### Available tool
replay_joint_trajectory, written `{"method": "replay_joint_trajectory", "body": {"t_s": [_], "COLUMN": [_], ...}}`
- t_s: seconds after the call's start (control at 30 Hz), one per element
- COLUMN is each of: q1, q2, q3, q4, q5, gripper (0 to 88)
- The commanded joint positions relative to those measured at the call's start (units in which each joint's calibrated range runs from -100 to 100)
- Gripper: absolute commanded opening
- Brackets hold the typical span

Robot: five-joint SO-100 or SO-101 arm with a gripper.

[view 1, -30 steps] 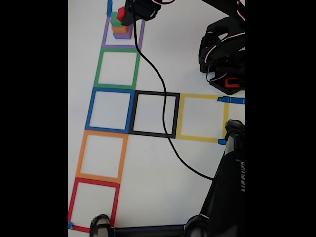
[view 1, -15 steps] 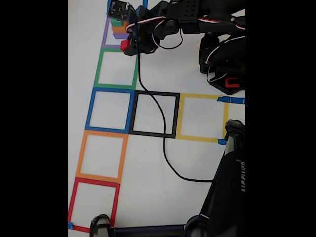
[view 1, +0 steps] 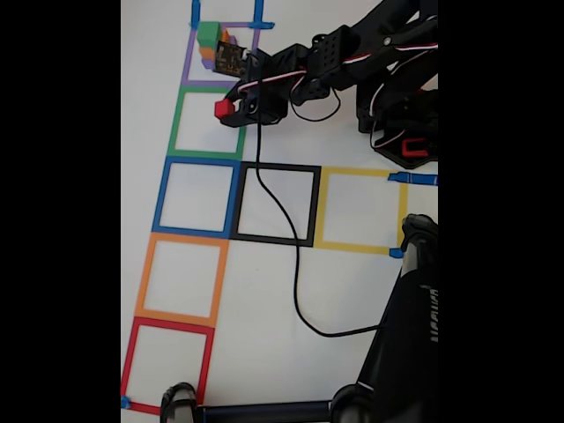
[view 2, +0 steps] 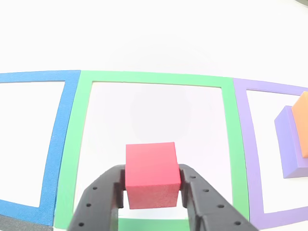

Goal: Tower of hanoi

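Observation:
My gripper [view 1: 226,109] is shut on the red cube [view 1: 224,108] and holds it over the green tape square [view 1: 209,123]. In the other view the red cube [view 2: 151,174] sits clamped between the two black fingers [view 2: 103,197], above the green outline's near edge. The rest of the stack stands in the purple tape square [view 1: 220,53] at the top: the green cube [view 1: 209,34] on the orange cube [view 1: 206,53] on the purple cube [view 1: 207,63], partly hidden by the wrist. At the right edge of the other view the purple cube [view 2: 290,142] carries the orange cube [view 2: 302,120].
A column of tape squares runs down the white table: blue [view 1: 196,197], orange [view 1: 180,278], red [view 1: 167,363]. Black [view 1: 276,204] and yellow [view 1: 359,210] squares branch right. A black cable [view 1: 295,264] crosses the black square. The arm's base [view 1: 401,115] is at the right; a black stand [view 1: 397,352] fills the lower right.
The gripper has carried the red cube off the stack's top in the purple square, down and over the green square. The green cube is now uncovered.

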Motion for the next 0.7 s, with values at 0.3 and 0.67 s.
{"method": "replay_joint_trajectory", "body": {"t_s": [0.3, 0.67], "q1": [2.87, 4.12], "q2": [31.58, 36.42], "q3": [-16.65, -18.01], "q4": [-20.25, -24.3], "q5": [0.72, 0.72], "gripper": [4.5, 9.4]}}
